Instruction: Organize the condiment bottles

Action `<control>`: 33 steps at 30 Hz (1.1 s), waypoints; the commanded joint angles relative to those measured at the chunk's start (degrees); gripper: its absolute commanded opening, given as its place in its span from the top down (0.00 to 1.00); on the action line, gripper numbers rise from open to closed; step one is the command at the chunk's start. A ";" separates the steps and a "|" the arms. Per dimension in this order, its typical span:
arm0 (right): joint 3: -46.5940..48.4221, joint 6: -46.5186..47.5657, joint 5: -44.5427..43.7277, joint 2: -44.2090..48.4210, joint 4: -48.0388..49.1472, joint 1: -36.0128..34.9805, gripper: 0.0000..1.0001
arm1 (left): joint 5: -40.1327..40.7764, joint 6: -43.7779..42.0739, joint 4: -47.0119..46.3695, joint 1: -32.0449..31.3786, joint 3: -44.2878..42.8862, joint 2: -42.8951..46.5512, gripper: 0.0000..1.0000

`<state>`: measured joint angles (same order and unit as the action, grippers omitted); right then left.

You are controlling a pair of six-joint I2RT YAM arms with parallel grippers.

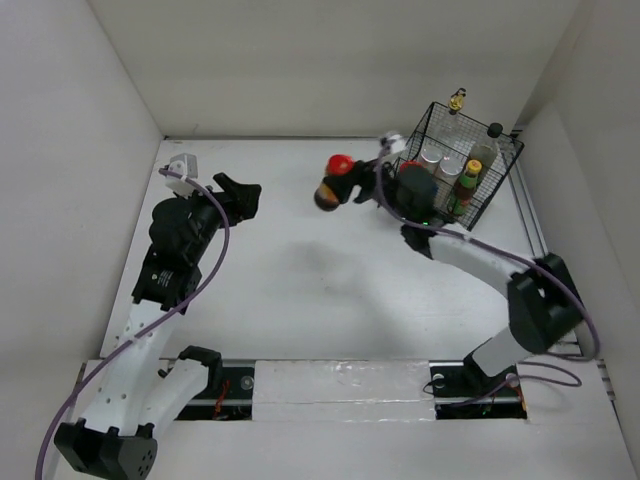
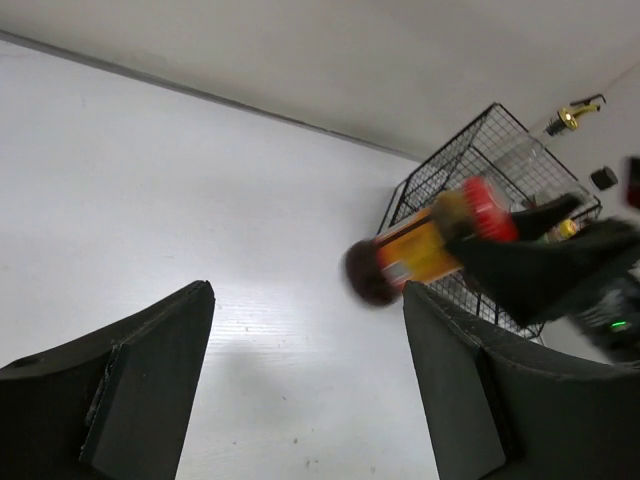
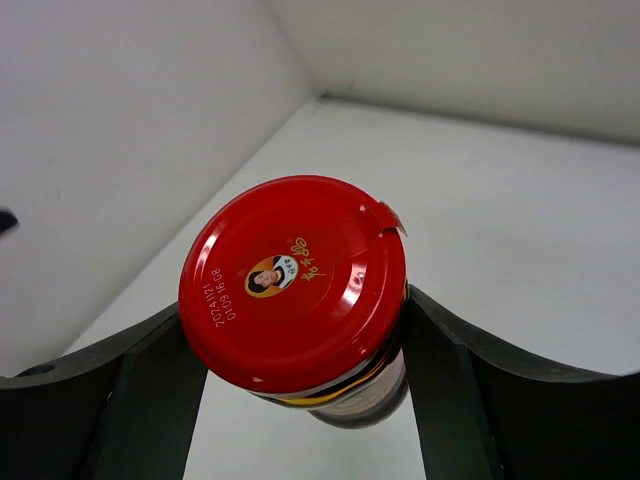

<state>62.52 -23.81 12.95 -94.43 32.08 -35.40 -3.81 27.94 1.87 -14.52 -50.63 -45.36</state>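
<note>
My right gripper (image 1: 345, 180) is shut on the red-lidded dark jar (image 1: 332, 178) and holds it tilted in the air, left of the black wire basket (image 1: 505, 170). The right wrist view shows the jar's red lid (image 3: 292, 280) between my fingers. The jar (image 2: 425, 243) also shows blurred in the left wrist view. In the basket stand two silver-lidded shakers (image 1: 440, 158), a yellow-capped red-labelled bottle (image 1: 467, 185), a tall black-capped bottle (image 1: 486, 148) and a clear gold-capped bottle (image 1: 456, 104). My left gripper (image 1: 243, 197) is open and empty at the table's left.
White walls enclose the table on the left, back and right. The basket stands in the back right corner (image 2: 480, 150). A metal rail (image 1: 340, 375) runs along the near edge by the arm bases.
</note>
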 commanded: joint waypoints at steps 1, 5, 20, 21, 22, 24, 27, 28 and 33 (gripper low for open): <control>-4.59 -0.36 -4.24 15.54 8.72 4.89 0.50 | -6.28 -0.70 -3.71 -0.07 -0.78 -2.09 0.28; -8.20 3.32 -15.65 27.42 -5.22 10.16 0.50 | -8.40 -0.70 -4.24 -0.07 -0.78 -2.71 0.28; -16.29 1.06 -30.79 36.61 -15.21 26.33 0.50 | -12.36 -0.17 -5.82 -0.07 -0.78 -4.38 0.28; -16.81 1.05 -30.79 35.99 -15.20 27.04 0.50 | -12.36 -0.17 -5.82 -0.07 -0.26 -4.38 0.28; -16.82 0.53 -29.83 35.46 -15.20 27.66 0.50 | -12.88 -0.17 -5.82 -0.07 -0.26 -4.38 0.28; -18.31 0.52 -29.83 34.67 -11.43 28.28 0.50 | -12.89 -0.17 -5.82 -0.07 -0.26 -4.38 0.28; -19.80 1.23 -30.78 33.18 -8.18 28.28 0.50 | -12.89 -0.17 -5.82 -0.07 -0.26 -4.38 0.28; -20.33 1.23 -30.79 33.17 -7.30 28.28 0.50 | -12.89 -0.17 -5.82 -0.07 -0.26 -4.38 0.28; -22.18 2.37 -32.37 30.37 -4.30 27.76 0.50 | -12.89 -0.17 -5.82 -0.07 -0.26 -5.43 0.28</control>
<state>39.72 -21.78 -17.52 -63.64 16.38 -7.20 -15.86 27.94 -1.06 -14.55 -50.63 -50.35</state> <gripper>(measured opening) 0.750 0.720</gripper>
